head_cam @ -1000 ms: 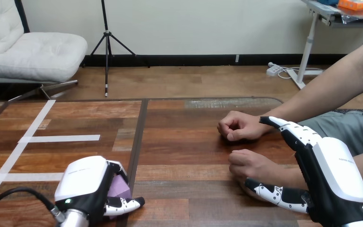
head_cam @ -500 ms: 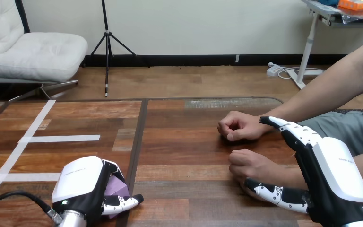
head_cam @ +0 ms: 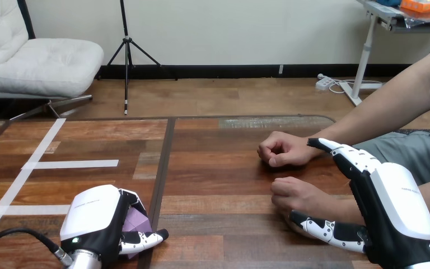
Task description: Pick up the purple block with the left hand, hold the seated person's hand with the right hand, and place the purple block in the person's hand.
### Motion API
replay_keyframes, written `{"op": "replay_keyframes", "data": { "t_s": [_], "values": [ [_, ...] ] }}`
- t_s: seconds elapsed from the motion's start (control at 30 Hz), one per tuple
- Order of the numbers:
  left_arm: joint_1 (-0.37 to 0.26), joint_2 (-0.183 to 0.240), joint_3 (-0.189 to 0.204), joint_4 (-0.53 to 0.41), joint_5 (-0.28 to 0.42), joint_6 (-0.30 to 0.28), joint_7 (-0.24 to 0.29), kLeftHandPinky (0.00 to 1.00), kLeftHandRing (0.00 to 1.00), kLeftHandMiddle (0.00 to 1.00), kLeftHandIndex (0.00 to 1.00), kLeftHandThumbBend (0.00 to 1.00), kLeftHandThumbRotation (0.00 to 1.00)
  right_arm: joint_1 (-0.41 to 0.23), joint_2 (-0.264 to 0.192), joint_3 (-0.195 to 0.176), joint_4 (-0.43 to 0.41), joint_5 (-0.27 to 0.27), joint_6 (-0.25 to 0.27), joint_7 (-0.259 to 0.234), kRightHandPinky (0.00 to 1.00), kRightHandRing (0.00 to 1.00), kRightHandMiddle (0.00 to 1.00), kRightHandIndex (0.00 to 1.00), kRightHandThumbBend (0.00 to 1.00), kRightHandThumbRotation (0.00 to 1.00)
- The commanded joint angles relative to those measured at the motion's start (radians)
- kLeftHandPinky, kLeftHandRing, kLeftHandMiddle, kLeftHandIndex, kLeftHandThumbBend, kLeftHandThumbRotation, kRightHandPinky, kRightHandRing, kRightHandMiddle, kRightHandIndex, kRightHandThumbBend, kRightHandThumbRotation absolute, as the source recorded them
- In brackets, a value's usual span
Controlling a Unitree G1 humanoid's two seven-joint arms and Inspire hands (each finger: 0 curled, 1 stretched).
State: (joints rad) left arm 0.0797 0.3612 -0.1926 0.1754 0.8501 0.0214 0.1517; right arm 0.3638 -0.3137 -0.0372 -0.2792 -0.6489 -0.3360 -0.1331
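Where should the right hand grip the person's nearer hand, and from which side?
Probably the wrist, just behind the person's nearer hand, coming from the view's right. That hand lies loosely curled on the table, showing no open palm, and the wrist sits between the right hand's thumb, near side, and straight fingers, far side.

Legible text, numbers, signs: none.
Unreadable marks:
- a faint grey line of print on the white back shell of the robot's black-and-white right hand [head_cam: 397, 207], at the right near corner of the brown wooden desk [head_cam: 218, 168]
- a similar line on the left hand [head_cam: 95, 218] shell, at the desk's near left
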Motion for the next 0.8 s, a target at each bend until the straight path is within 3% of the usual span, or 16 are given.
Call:
{"op": "replay_keyframes", "data": {
  "t_s": [0.0,0.6,0.77],
  "values": [
    [-0.027,0.019,-0.015,0.037,-0.018,-0.011,0.013,0.19,0.28,0.36,0.40,0.39,0.32,-0.038,-0.009,-0.002,-0.044,0.004,-0.011,-0.005,0.90,0.86,0.85,0.84,0.69,0.20],
    [-0.031,0.016,-0.016,0.065,-0.070,-0.068,0.077,0.21,0.30,0.38,0.41,0.45,0.30,-0.040,-0.009,-0.004,-0.043,0.004,-0.008,-0.006,0.90,0.86,0.85,0.84,0.70,0.18],
    [-0.031,0.010,-0.008,0.079,-0.110,-0.110,0.095,0.21,0.30,0.38,0.41,0.47,0.29,-0.042,-0.008,-0.003,-0.040,0.005,-0.010,-0.008,0.89,0.86,0.84,0.84,0.70,0.18]
  ]
}}
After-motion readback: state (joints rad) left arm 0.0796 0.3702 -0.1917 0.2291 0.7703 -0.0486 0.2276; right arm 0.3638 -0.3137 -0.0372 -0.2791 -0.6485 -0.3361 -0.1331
